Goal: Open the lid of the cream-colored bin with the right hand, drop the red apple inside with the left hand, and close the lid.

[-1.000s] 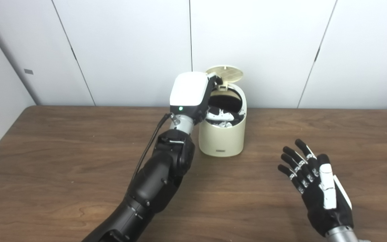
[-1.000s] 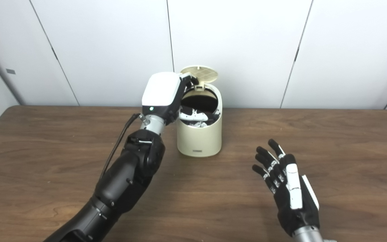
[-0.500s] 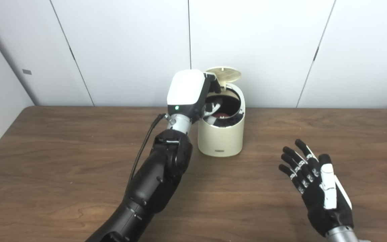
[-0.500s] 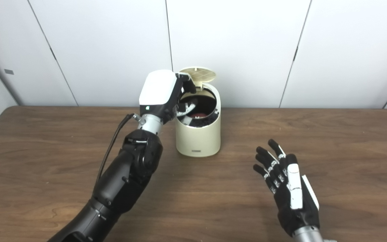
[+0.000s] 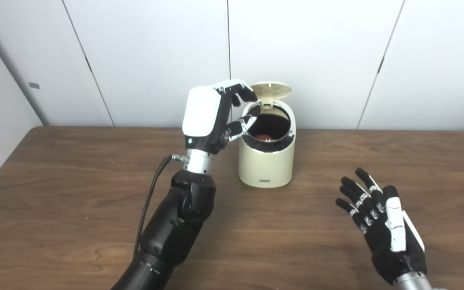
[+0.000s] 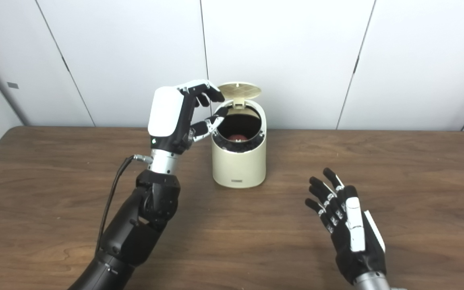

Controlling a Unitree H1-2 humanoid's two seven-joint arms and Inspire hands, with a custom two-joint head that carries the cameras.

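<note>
Cream-colored bin (image 5: 267, 161) at frame centre, near back edge of wooden table (image 5: 75, 201), lid (image 5: 270, 89) flipped up and back, mouth open. Red apple (image 5: 262, 137) down inside bin, only top showing, dark interior around it. Left hand (image 5: 212, 114) raised just left of bin rim, upper centre-left, white back toward cam, fingers (image 5: 243, 90) loosely curled and apart w/ nothing btwn them, thumb tip close to rim; contact can't be told. Right hand (image 5: 381, 219) at lower right of frame, well apart from bin, above tabletop, palm turned inward, fingers spread, holding nothing. White wall panels (image 5: 308, 48) behind.
</note>
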